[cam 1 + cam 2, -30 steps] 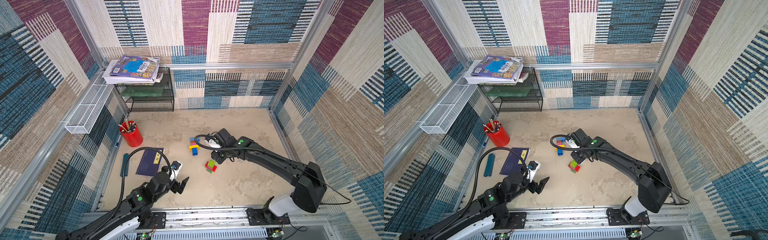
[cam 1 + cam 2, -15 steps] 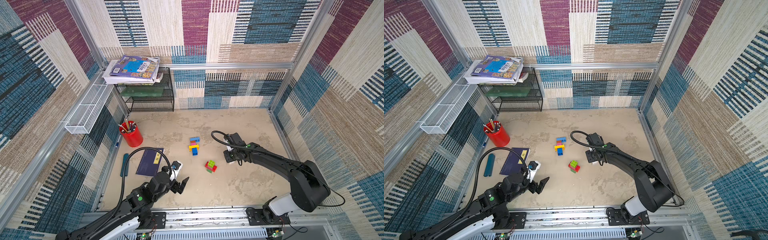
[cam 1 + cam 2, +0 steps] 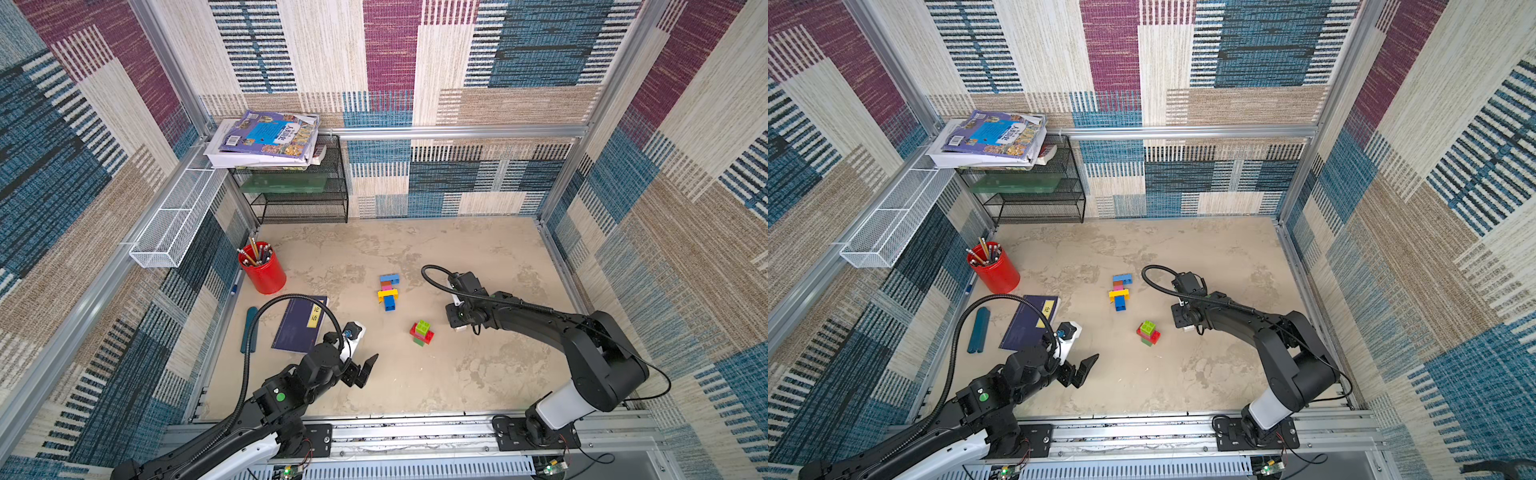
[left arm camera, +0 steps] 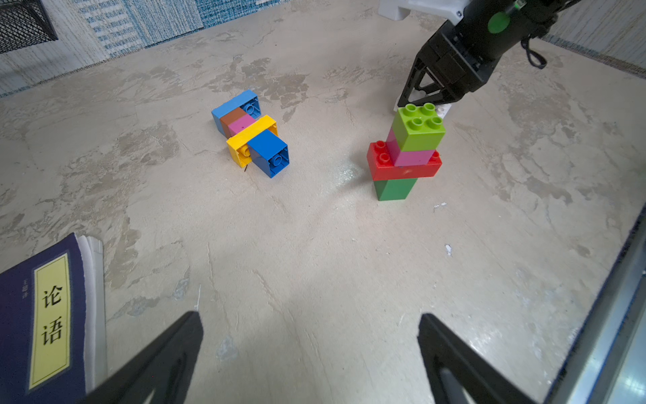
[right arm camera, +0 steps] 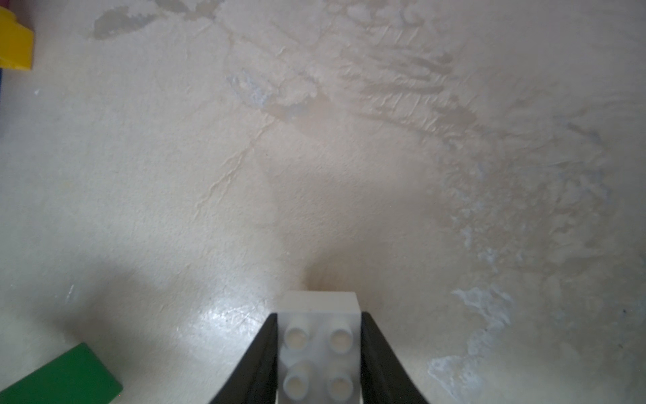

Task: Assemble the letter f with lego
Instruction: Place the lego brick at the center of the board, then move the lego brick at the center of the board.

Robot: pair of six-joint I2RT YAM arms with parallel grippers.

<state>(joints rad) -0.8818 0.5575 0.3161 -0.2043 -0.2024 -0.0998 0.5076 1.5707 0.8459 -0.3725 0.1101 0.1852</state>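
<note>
Left arm (image 3: 291, 386): one, closest to the front rail, elbow folded low, wrist aimed out across the bench (image 3: 415, 382).
Left pincer (image 4: 309, 318): spread wide, nothing between the fingers, hanging clear over bare bench.
Notebook (image 3: 301, 324): one, dark blue with a yellow label, lying flat just beside the left arm.
Blue case (image 3: 249, 328): one, flat, on the wall side of the notebook.
Standing stack (image 4: 407, 154): four lego bricks, upright. Dark green (image 4: 395, 189) at the foot, a red oblong (image 4: 402, 169) across it, pink (image 4: 409, 157), then light green (image 4: 419, 129) on top, studs up.
Right arm (image 3: 540, 320): one, stretched long and low from the front-right base, wrist bent downward.
Right pincer (image 5: 318, 314): pointing down and pinching the white brick, fingers flush on two opposite sides.
White brick (image 5: 320, 349): one, four studs up, low at the bench, near the standing stack but apart from it.
Lying assembly (image 4: 250, 131): five bricks joined, tipped on its side: blue, a yellow oblong crosswise, pink, brown, light blue at the far end. It lies farther back, well apart from the stack.
Lego count: ten bricks in view.
Red cup (image 3: 262, 270): one, full of pencils, by the left wall.
Wire rack (image 3: 303, 199): one, black, against the back wall, books (image 3: 266, 139) piled on top.
</note>
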